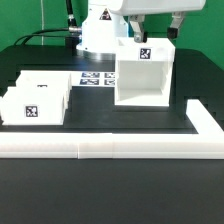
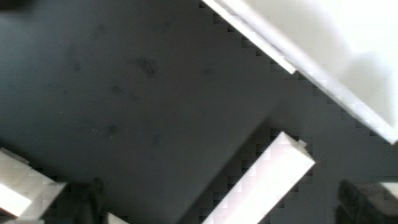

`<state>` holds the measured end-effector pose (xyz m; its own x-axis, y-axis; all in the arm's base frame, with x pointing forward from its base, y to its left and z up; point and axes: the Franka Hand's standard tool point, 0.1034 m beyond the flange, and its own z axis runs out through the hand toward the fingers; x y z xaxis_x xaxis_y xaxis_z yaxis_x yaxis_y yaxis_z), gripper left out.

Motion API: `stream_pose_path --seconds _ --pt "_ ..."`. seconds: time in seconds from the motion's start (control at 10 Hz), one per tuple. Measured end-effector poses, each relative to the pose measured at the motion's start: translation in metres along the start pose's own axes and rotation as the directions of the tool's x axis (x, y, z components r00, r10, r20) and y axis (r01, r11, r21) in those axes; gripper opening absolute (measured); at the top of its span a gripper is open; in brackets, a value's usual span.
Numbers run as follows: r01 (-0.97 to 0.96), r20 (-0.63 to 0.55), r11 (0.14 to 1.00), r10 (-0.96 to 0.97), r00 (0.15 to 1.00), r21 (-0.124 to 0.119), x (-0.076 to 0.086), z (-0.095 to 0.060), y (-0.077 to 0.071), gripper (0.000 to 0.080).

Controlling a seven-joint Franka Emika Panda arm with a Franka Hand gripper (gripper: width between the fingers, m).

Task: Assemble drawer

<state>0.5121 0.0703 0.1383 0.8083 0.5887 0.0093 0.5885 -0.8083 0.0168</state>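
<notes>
Towards the far edge of the black worktop, the drawer's tall white boxy plastic housing stands with the gripper spread wide above its rear wall, nothing held. The jaws should be centred astride one wall, lowered squarely, then closed firmly to avoid tipping it.

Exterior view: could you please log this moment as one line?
end effector: open, empty, above tall white plastic housing | small white plastic trays: apart, at exterior view's left
</notes>
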Motion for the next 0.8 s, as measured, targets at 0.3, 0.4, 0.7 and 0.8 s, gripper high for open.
stream_pose_path --seconds 0.3,0.4,0.7,0.8 --pt "-0.246 -0.020 0.969 0.246 0.969 -0.012 -0.022 -0.002 -0.024 0.0650" --pt "-0.324 -0.012 0.946 0.324 0.946 -0.012 -0.029 -0.003 -0.039 0.0650" --pt "-0.495 0.017 0.868 0.495 0.869 0.044 -0.032 0.004 -0.066 0.0650" --pt "-0.487 0.016 0.872 0.487 0.873 0.044 -0.032 0.004 -0.065 0.0650"
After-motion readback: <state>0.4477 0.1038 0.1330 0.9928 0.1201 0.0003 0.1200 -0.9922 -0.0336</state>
